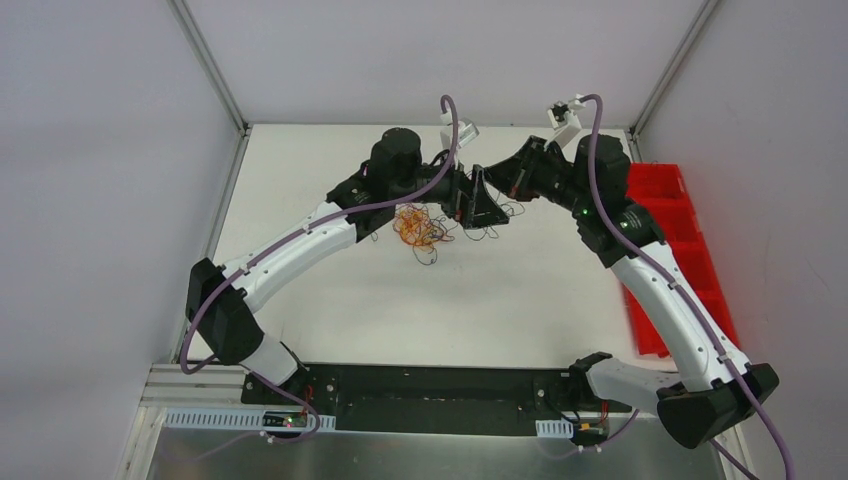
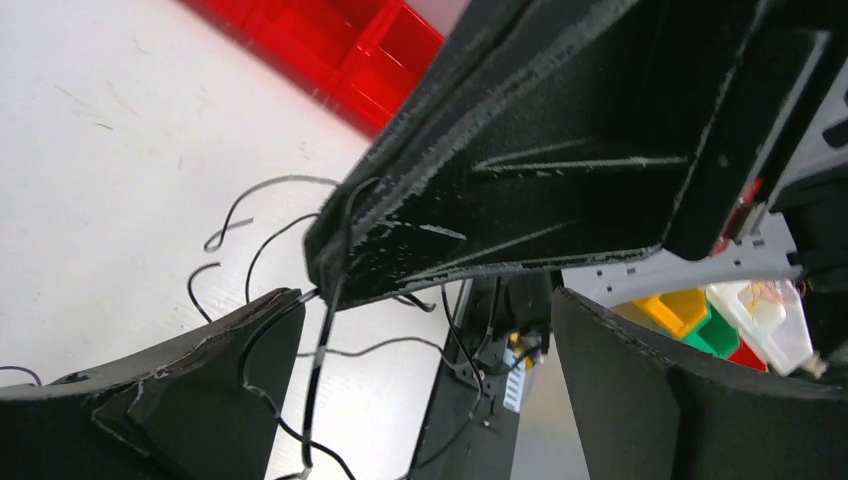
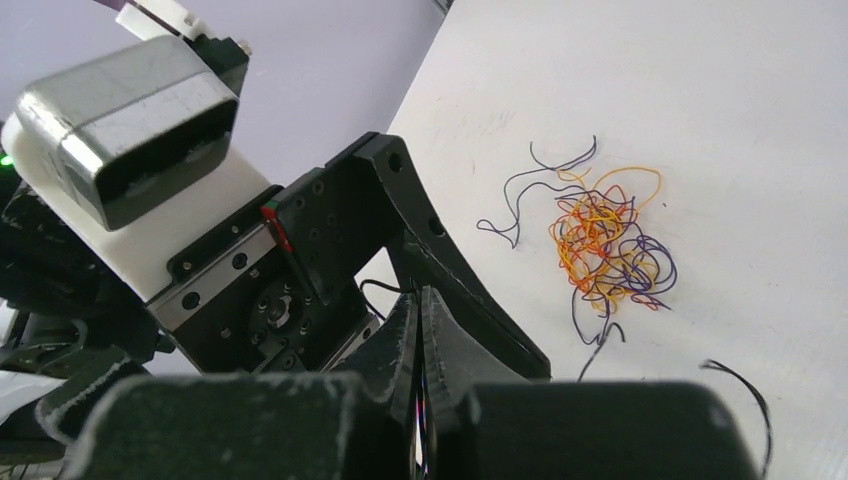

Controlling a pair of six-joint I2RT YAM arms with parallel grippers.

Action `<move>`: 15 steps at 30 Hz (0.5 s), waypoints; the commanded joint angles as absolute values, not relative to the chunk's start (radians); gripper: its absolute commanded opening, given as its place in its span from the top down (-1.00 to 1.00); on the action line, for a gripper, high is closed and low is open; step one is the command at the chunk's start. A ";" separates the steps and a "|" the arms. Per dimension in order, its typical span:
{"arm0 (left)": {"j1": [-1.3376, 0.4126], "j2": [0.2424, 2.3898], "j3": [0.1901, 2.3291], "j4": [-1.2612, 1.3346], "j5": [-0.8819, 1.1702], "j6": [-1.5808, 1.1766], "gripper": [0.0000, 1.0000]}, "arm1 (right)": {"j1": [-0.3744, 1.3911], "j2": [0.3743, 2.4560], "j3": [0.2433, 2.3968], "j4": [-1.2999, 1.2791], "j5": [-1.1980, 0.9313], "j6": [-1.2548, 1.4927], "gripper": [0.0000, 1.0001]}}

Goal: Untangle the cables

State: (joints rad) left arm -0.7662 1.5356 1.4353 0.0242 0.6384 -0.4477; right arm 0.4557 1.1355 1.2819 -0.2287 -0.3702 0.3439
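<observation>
Right fingers (image 3: 455,355) were pressed together, a dark strand (image 3: 378,285) apparently pinched at the tips, just beside the tangle (image 1: 418,228) on its red-bin side. Left fingers (image 2: 190,400) stood wide apart, straddling the right tips, holding nothing. Step looked like a two-point pull on that strand. My take: close the left on the same strand, tight against the right tips and not on the loose dark loops (image 2: 285,179) nearby, then draw away from the tangle slowly. Wire that thin would likely slip or drag the whole ball. The orange, yellow, red and purple cables were mostly balled up, so early days. Table (image 1: 500,310) under the tangle was plain white, probably slick. Red bin (image 1: 665,185) sat well apart from the tangle at the table edge, and pale walls (image 1: 100,150) enclosed the rest.
</observation>
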 commanded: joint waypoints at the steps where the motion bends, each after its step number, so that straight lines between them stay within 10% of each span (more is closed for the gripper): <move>1: -0.775 1.494 1.430 0.157 0.573 -0.542 -0.97 | 0.472 1.115 1.282 -0.160 -0.297 0.396 1.00; 9: -0.831 1.567 1.555 -0.042 0.248 -0.382 -0.41 | 0.493 1.129 1.303 -0.233 -0.158 0.653 1.00; 15: -0.837 1.577 1.570 -0.071 0.184 -0.322 0.95 | 0.491 1.123 1.321 -0.268 -0.162 0.694 1.00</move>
